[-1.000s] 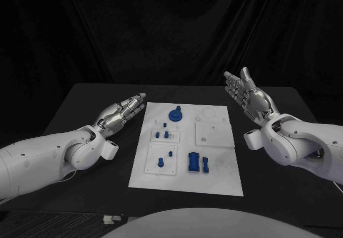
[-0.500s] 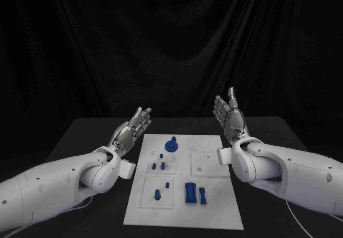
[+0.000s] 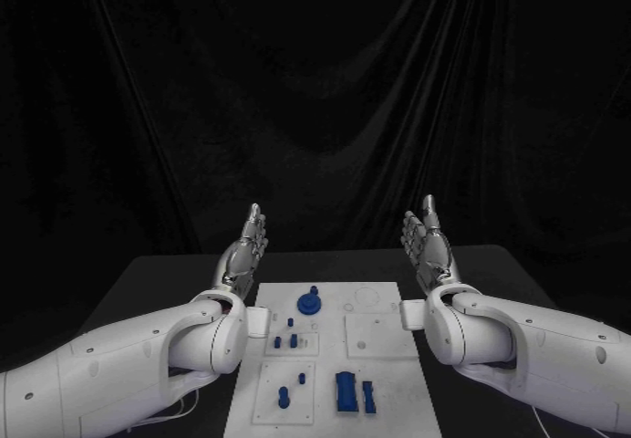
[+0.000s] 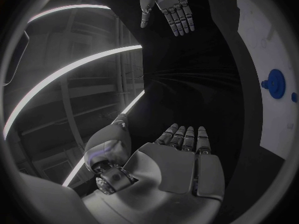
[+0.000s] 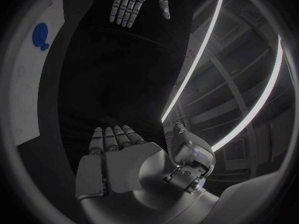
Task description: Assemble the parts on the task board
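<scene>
The white task board [image 3: 388, 365] lies in the middle of the black table, with several small blue parts on it. A round blue knob [image 3: 309, 302] stands near its far end, small pegs [image 3: 291, 341] sit mid-board, and two taller blue blocks [image 3: 348, 392] stand near its front. My left hand [image 3: 244, 249] is raised above the board's far left corner, fingers straight and apart, holding nothing. My right hand [image 3: 428, 245] is raised the same way above the far right corner, palm facing the left one. The left wrist view shows the knob [image 4: 274, 80] and the right hand [image 4: 168, 6]; the right wrist view shows the knob [image 5: 41, 35] and the left hand [image 5: 134, 0].
The black table [image 3: 158, 283] extends on both sides of the board under my forearms. A black curtain [image 3: 315, 109] hangs behind the table.
The left hand has risen from beside the board and both hands have turned upright, palms facing each other. The whole view has shifted, so the camera has moved.
</scene>
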`<move>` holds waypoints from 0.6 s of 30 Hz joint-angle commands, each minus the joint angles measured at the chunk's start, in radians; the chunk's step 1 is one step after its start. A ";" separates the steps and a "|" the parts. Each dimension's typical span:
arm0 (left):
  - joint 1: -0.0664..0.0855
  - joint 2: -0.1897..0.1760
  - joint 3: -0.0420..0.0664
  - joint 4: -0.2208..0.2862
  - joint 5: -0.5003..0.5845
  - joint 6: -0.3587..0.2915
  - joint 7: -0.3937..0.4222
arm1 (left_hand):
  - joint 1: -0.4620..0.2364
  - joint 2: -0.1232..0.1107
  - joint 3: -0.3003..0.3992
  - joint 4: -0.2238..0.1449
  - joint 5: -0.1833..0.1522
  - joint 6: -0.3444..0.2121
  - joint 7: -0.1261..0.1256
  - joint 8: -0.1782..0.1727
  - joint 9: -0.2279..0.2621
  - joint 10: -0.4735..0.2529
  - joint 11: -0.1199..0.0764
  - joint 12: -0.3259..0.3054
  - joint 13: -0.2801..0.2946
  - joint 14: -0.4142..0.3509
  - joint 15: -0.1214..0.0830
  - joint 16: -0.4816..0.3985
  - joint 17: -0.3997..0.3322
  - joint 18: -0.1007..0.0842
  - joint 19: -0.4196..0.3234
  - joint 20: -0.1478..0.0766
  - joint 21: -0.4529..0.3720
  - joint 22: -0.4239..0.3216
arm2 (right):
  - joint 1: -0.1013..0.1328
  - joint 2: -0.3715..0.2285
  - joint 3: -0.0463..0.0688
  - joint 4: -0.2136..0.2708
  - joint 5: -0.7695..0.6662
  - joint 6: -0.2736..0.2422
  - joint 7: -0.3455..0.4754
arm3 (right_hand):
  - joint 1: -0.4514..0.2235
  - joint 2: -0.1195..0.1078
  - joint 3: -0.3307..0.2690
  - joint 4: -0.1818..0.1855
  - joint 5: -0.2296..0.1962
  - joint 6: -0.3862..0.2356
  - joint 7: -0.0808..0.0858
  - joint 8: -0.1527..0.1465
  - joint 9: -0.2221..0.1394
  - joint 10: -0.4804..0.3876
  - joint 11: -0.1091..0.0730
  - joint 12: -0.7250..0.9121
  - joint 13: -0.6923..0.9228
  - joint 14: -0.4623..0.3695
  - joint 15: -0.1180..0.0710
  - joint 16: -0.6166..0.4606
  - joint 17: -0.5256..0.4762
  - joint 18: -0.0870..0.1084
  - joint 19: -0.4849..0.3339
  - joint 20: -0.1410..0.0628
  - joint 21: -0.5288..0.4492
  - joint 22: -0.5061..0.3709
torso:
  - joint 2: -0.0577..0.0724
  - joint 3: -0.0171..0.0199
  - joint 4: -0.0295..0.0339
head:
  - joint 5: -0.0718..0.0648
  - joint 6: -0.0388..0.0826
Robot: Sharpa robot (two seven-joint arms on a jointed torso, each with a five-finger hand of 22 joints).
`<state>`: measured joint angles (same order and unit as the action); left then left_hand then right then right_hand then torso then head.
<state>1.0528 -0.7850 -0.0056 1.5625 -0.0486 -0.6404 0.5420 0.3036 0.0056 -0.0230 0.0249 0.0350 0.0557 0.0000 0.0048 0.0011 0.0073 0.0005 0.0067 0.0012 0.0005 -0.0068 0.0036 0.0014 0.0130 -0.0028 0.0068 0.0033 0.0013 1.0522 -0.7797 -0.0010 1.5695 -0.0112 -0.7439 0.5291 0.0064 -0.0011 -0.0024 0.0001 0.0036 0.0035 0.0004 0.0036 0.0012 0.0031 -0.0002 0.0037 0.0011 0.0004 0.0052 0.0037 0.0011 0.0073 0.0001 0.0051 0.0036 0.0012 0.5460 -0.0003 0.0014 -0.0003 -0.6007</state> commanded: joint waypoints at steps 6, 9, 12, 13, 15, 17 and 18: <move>-0.003 0.005 0.006 0.007 0.049 -0.130 -0.022 | -0.137 -0.006 0.023 -0.025 -0.035 -0.056 0.000 -0.005 -0.001 -0.007 -0.001 -0.007 -0.001 0.000 0.007 -0.004 -0.001 -0.013 0.003 -0.007 -0.003 -0.001 | -0.002 0.000 0.001 0.000 0.011 -0.026 -0.009 | -0.006 0.001 0.002 0.000 -0.004 -0.003 0.000 -0.004 -0.001 -0.003 0.000 -0.004 -0.001 0.000 -0.005 -0.004 -0.001 -0.007 0.000 -0.005 -0.004 -0.001 | -0.002 0.0003 -0.0014 | 0.000 0.001; -0.003 0.005 0.006 0.007 0.049 -0.130 -0.022 | -0.156 -0.006 0.023 -0.025 -0.035 -0.056 0.000 -0.005 -0.001 -0.007 -0.001 -0.007 -0.001 0.000 0.007 -0.004 -0.001 -0.013 0.003 -0.007 -0.003 -0.001 | -0.002 0.000 0.001 0.000 0.011 -0.026 -0.009 | -0.006 0.001 0.002 0.000 -0.004 -0.003 0.000 -0.004 -0.001 -0.003 0.000 -0.004 -0.001 0.000 -0.005 -0.004 -0.001 -0.007 0.000 -0.005 -0.004 -0.001 | -0.002 0.0003 -0.0014 | 0.000 0.001; -0.003 0.005 0.006 0.007 0.049 -0.130 -0.022 | -0.173 -0.006 0.023 -0.025 -0.035 -0.056 0.000 -0.005 -0.001 -0.007 -0.001 -0.007 -0.001 0.000 0.007 -0.004 -0.001 -0.013 0.003 -0.007 -0.003 -0.001 | -0.002 0.000 0.001 0.000 0.011 -0.026 -0.009 | -0.006 0.001 0.002 0.000 -0.004 -0.003 0.000 -0.004 -0.001 -0.003 0.000 -0.004 -0.001 0.000 -0.005 -0.004 -0.001 -0.007 0.000 -0.005 -0.004 -0.001 | -0.002 0.0003 -0.0014 | 0.000 0.001; -0.003 0.005 0.006 0.007 0.049 -0.130 -0.022 | -0.178 -0.006 0.023 -0.025 -0.035 -0.056 0.000 -0.005 -0.001 -0.007 -0.001 -0.007 -0.001 0.000 0.007 -0.004 -0.001 -0.013 0.003 -0.007 -0.003 -0.001 | -0.002 0.000 0.001 0.000 0.011 -0.026 -0.009 | -0.006 0.001 0.002 0.000 -0.004 -0.003 0.000 -0.004 -0.001 -0.003 0.000 -0.004 -0.001 0.000 -0.005 -0.004 -0.001 -0.007 0.000 -0.005 -0.004 -0.001 | -0.002 0.0003 -0.0014 | 0.000 0.001; -0.003 0.005 0.006 0.007 0.049 -0.130 -0.022 | -0.186 -0.006 0.023 -0.025 -0.035 -0.056 0.000 -0.005 -0.001 -0.007 -0.001 -0.007 -0.001 0.000 0.007 -0.004 -0.001 -0.013 0.003 -0.007 -0.003 -0.001 | -0.002 0.000 0.001 0.000 0.011 -0.026 -0.009 | -0.006 0.001 0.002 0.000 -0.004 -0.003 0.000 -0.004 -0.001 -0.003 0.000 -0.004 -0.001 0.000 -0.005 -0.004 -0.001 -0.007 0.000 -0.005 -0.004 -0.001 | -0.002 0.0003 -0.0014 | 0.000 0.001; -0.003 0.005 0.006 0.007 0.049 -0.130 -0.022 | -0.210 -0.006 0.023 -0.025 -0.035 -0.056 0.000 -0.005 -0.001 -0.007 -0.001 -0.007 -0.001 0.000 0.007 -0.004 -0.001 -0.013 0.003 -0.007 -0.003 -0.001 | -0.002 0.000 0.001 0.000 0.011 -0.026 -0.009 | -0.006 0.001 0.002 0.000 -0.004 -0.003 0.000 -0.004 -0.001 -0.003 0.000 -0.004 -0.001 0.000 -0.005 -0.004 -0.001 -0.007 0.000 -0.005 -0.004 -0.001 | -0.002 0.0003 -0.0014 | 0.000 0.001; -0.003 0.005 0.006 0.007 0.049 -0.130 -0.022 | -0.225 -0.006 0.023 -0.025 -0.035 -0.056 0.000 -0.005 -0.001 -0.007 -0.001 -0.007 -0.001 0.000 0.007 -0.004 -0.001 -0.013 0.003 -0.007 -0.003 -0.001 | -0.002 0.000 0.001 0.000 0.011 -0.026 -0.009 | -0.006 0.001 0.002 0.000 -0.004 -0.003 0.000 -0.004 -0.001 -0.003 0.000 -0.004 -0.001 0.000 -0.005 -0.004 -0.001 -0.007 0.000 -0.005 -0.004 -0.001 | -0.002 0.0003 -0.0014 | 0.000 0.001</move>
<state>1.0510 -0.7818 -0.0015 1.5671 -0.0074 -0.7533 0.5123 0.0503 0.0005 -0.0007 0.0026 0.0035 0.0036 0.0000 0.0048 0.0014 0.0073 0.0005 0.0067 0.0016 0.0005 -0.0068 0.0036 0.0009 0.0134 -0.0028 0.0069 0.0034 0.0015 1.0521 -0.7796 -0.0010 1.5695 0.0016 -0.7575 0.5280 0.0064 -0.0011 -0.0025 0.0001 0.0036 0.0035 0.0004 0.0037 0.0016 0.0031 -0.0003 0.0039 0.0012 0.0003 0.0053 0.0037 0.0013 0.0075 0.0001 0.0051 0.0036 0.0014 0.5443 0.0000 0.0000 -0.0002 -0.5999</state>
